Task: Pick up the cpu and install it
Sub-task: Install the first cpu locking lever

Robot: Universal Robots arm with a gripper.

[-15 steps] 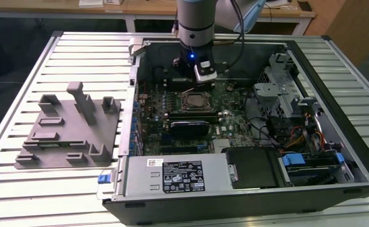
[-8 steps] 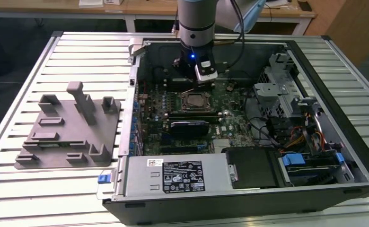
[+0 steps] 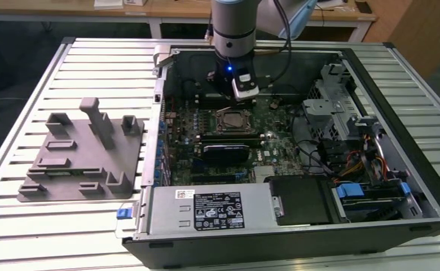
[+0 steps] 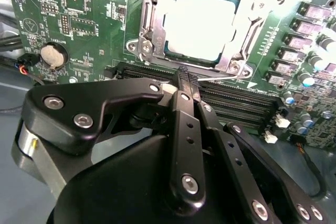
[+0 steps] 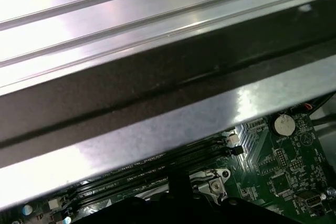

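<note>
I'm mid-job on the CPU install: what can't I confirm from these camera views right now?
- Whether the cpu is fully seated: in the second wrist view glare washes out its top, and the socket frame covers its edges.
- The near edge of the socket in the first wrist view: the gripper body blocks it.
- The cpu in the exterior view: too small to judge its fit.
- The fingertips' gap: the gripper's linkage hides it.

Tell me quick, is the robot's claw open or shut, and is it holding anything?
Gripper: jaws shut, holding nothing. The cpu sits in the socket just beyond its tip.
</note>
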